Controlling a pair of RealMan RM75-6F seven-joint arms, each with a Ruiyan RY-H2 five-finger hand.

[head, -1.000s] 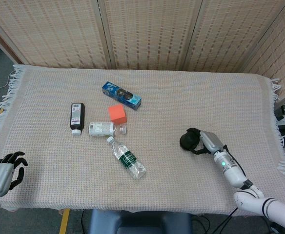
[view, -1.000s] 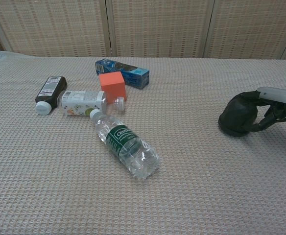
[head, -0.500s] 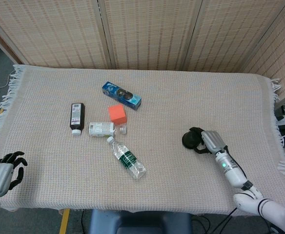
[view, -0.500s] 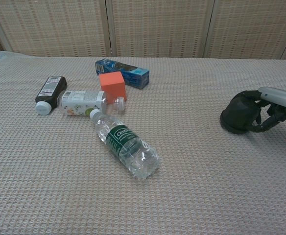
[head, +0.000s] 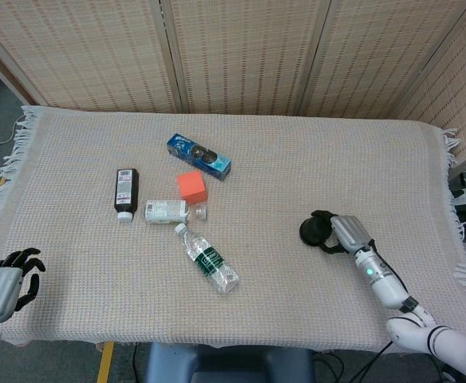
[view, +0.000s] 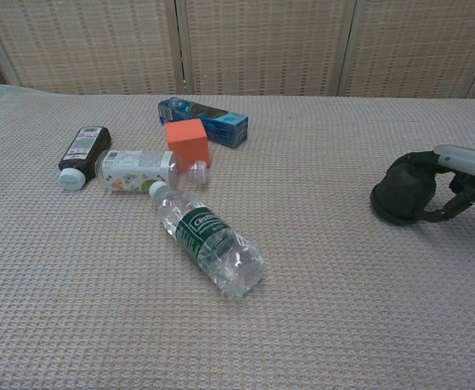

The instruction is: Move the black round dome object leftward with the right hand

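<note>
The black round dome sits on the beige cloth at the right side of the table. My right hand is at its right side, with dark fingers curled over its top and under its near edge, gripping it. The dome looks slightly tilted. My left hand hangs at the table's front left corner, fingers apart and holding nothing; the chest view does not show it.
A clear water bottle lies mid-table. Behind it are a small white bottle, a dark bottle, an orange cube and a blue box. A wicker screen stands behind the table.
My right hand and the dome in it have shifted a little to the right. The left hand has not moved.
</note>
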